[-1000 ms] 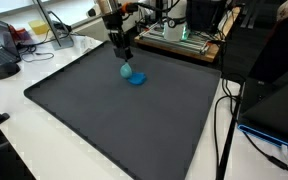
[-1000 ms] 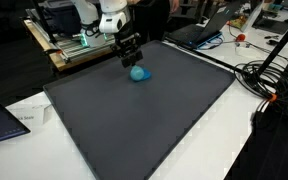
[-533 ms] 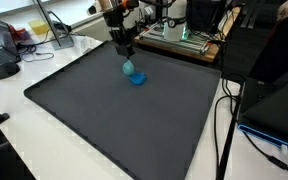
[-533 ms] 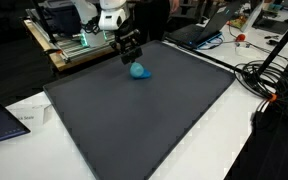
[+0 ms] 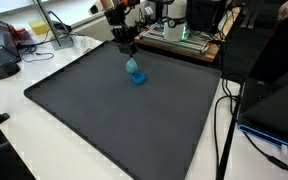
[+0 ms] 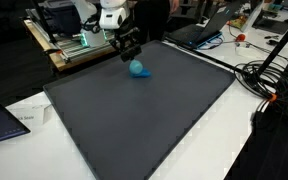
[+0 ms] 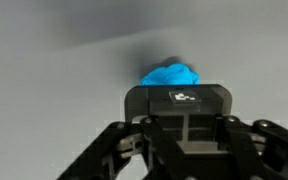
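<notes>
A small, smooth pale teal object [image 5: 132, 67] hangs just under my gripper [image 5: 128, 52] over the far part of the dark grey mat [image 5: 114, 120]. The gripper is shut on its top. A bright blue object below it lies on the mat. The blue object [image 6: 137, 68] and the gripper [image 6: 130, 55] also show in the other exterior view. In the wrist view the gripper [image 7: 180, 104] fills the bottom of the picture. The blue object [image 7: 171, 75] peeks out beyond it.
The mat covers most of a white table [image 5: 24, 150]. A wooden tray with electronics [image 5: 184, 40] stands behind the mat's far edge. Cables [image 5: 224, 120] trail along one side, and a laptop [image 6: 199, 30] and more cables [image 6: 269, 75] sit at the other.
The gripper has risen a little, still shut, and the pale teal object has come up with it.
</notes>
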### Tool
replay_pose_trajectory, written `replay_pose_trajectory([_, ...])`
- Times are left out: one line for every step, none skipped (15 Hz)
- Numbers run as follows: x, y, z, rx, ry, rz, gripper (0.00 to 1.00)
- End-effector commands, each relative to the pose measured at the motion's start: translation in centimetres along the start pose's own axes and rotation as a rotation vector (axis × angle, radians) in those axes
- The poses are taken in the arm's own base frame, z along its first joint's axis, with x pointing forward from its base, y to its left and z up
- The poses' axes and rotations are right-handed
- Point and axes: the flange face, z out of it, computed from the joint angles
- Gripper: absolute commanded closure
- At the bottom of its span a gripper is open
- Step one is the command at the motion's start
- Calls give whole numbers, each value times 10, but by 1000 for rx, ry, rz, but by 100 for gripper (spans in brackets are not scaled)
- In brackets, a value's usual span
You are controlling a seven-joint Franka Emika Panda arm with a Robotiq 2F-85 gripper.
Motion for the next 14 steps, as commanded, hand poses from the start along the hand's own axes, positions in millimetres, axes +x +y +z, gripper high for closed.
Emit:
replay_pose_trajectory([-12, -3, 9, 0, -92, -16, 79])
replay_pose_trajectory([-12, -3, 11, 2, -102, -19, 79])
replay_pose_trajectory([-11, -3, 12, 4, -113, -21, 79])
replay_pose_trajectory([-10, -4, 14, 3, -120, -20, 79])
replay_pose_trajectory([-10, -4, 16, 5, -133, -21, 79])
replay_pose_trajectory([-10, -5, 17, 4, -143, -21, 79])
replay_pose_trajectory([-9, -5, 19, 7, -150, -21, 79])
replay_pose_trajectory([-7, -4, 20, 8, -153, -21, 79])
replay_pose_trajectory([-6, -4, 21, 8, -158, -22, 79])
replay_pose_trajectory([-3, -4, 23, 9, -158, -25, 79])
replay_pose_trajectory([0, -4, 24, 13, -156, -27, 79])
replay_pose_trajectory([3, -4, 26, 9, -154, -28, 79])
replay_pose_trajectory([7, -4, 28, 8, -151, -30, 79])
replay_pose_trajectory([10, -5, 29, 10, -153, -32, 79])
